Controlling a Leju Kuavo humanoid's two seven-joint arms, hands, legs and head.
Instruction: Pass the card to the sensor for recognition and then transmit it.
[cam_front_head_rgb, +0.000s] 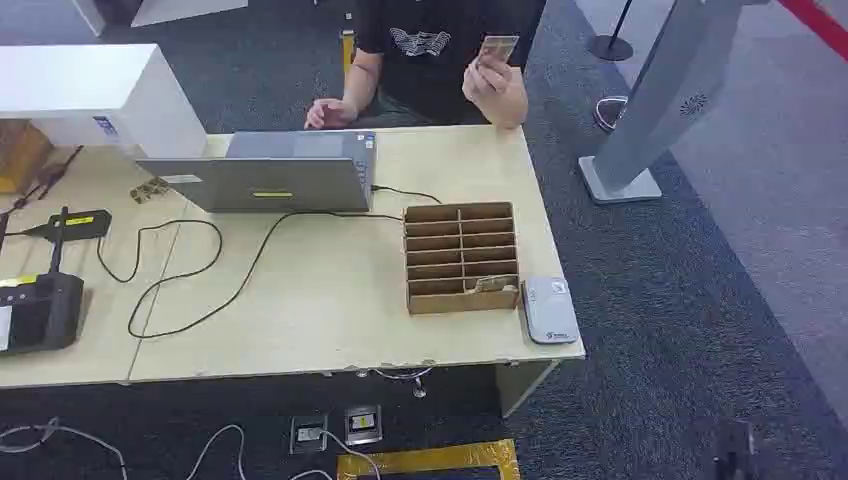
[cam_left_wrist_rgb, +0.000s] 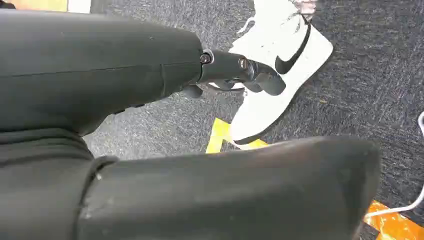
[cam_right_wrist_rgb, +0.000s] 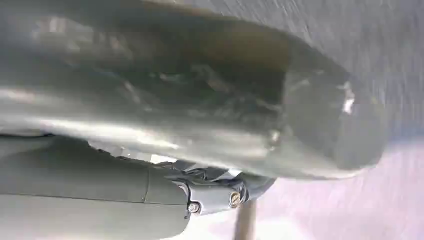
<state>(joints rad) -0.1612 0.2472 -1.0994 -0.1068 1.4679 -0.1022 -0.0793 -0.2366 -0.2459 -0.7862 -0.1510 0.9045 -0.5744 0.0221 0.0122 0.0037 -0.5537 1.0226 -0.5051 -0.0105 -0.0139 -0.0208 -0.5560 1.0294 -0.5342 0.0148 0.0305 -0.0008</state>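
Card reading has not begun, judging by how things lie. Nearest, the robot's left hand (cam_left_wrist_rgb: 240, 72) hangs low over the carpet beside a white shoe (cam_left_wrist_rgb: 280, 75), its dark fingers curled in with nothing in them. The right hand (cam_right_wrist_rgb: 220, 195) is blurred and so close to its wrist camera that I cannot tell whether it is released or clenched. On the wooden surface (cam_front_head_rgb: 320, 310), the grey sensor (cam_front_head_rgb: 550, 310) lies flat at the near right corner, just beside a cardboard organiser (cam_front_head_rgb: 462, 258) of small compartments, one of which seems to hold something card-like. Further back a laptop (cam_front_head_rgb: 270, 178) stands with a cable running across the surface. Beyond the far edge a person's hand (cam_front_head_rgb: 495, 85) holds up the card (cam_front_head_rgb: 498, 47), well apart from the sensor. It looks small, thin and brownish-gold, too small to read. I judge it light, stiff and slick, best pinched by its free edge so the flat face can lie on the sensor.
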